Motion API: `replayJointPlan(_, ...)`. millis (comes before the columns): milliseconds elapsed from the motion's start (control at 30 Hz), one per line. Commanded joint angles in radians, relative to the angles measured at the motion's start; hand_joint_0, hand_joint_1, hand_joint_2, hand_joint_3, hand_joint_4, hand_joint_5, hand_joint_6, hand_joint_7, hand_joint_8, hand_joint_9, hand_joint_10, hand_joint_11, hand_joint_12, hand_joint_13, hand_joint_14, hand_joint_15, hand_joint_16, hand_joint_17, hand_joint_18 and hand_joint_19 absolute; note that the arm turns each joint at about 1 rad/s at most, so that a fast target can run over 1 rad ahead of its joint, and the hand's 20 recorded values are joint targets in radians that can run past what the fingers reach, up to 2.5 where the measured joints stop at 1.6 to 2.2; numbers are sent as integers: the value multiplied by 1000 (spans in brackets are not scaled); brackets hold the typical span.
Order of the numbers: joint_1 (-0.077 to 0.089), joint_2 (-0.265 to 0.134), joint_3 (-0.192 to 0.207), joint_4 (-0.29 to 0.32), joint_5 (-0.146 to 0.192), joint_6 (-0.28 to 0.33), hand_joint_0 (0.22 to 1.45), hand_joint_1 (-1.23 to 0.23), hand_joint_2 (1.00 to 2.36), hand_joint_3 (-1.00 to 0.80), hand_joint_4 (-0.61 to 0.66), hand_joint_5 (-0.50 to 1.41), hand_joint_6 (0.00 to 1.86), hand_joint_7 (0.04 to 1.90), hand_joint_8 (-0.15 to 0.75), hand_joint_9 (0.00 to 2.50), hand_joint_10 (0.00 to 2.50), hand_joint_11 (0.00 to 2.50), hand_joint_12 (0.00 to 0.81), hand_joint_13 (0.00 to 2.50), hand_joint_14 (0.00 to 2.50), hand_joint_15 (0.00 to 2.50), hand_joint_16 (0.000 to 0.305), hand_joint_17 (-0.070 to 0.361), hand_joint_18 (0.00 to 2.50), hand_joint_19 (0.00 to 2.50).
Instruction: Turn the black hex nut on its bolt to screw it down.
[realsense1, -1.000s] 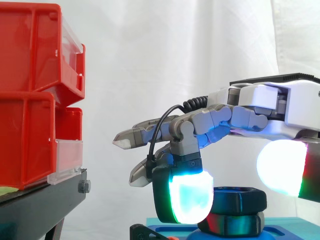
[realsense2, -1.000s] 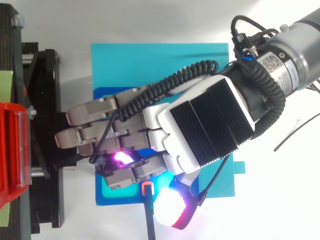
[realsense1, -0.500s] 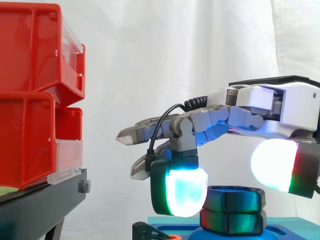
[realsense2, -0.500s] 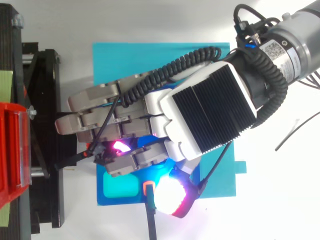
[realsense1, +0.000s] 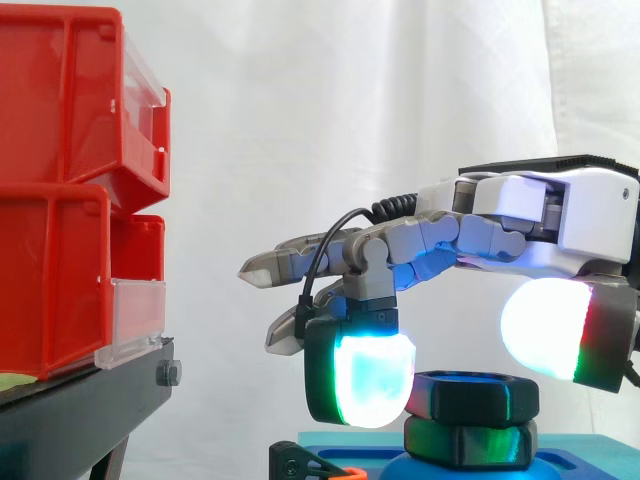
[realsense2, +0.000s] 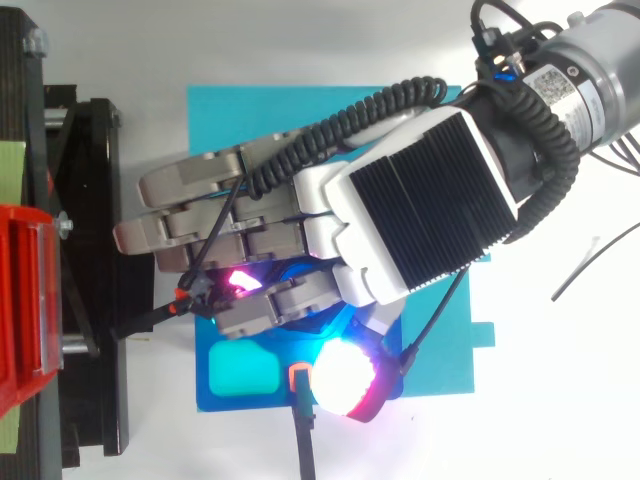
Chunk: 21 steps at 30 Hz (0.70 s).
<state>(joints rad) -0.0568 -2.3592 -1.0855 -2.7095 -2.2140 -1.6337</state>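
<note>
Hand (realsense1: 520, 215) comes in from the right, palm down over the blue base plate (realsense2: 300, 110). Black hex nut (realsense1: 475, 397) sits on top of the stack at the plate's centre, slightly tilted, on a second hex piece (realsense1: 468, 443) that's lit green. The bolt itself is hidden.

Grip: one finger is curled down with its cyan-green pad (realsense1: 368, 380) against the nut's left edge. The thumb pad (realsense1: 548, 328), white with a red rim, is up and to the right of the nut, with a gap between them. Not a pinch on the nut, as the thumb is clear of it. The other fingers (realsense1: 300, 262) are straight, pointing left, well above the plate.

Clearances:
- Side view: open curtain (realsense1: 350, 120) shows between the straight fingertips and the red bins (realsense1: 60, 110).
- The black stand (realsense1: 80, 420) corner sits lower than those fingertips.
- Top view: the fingertips line up with the stand's near edge (realsense2: 100, 200) and are apart from the red bin (realsense2: 20, 300).
- An orange-tipped black clip (realsense2: 297, 378) sits at the plate's front edge, just beside the thumb pad (realsense2: 340, 378).
- A lighter teal pocket (realsense2: 240, 372) in the plate lies left of the clip.
- A thin dark cable (realsense2: 590, 265) lies on the white table to the right, well apart from the plate.
</note>
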Motion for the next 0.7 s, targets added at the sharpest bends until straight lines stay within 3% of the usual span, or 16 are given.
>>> replayJointPlan(0, -5, 0, 1, 0, -7, 0, 517, -167, 1000, -500, 231, -73, 551, 1435, 308, 639, 7, 192, 328, 321, 2, 28, 42, 94, 132, 227)
replayJointPlan(667, -34, 0, -1, 36, -41, 3, 517, -169, 1000, -500, 229, -74, 549, 1441, 309, 645, 7, 193, 326, 335, 0, 41, 42, 94, 130, 228)
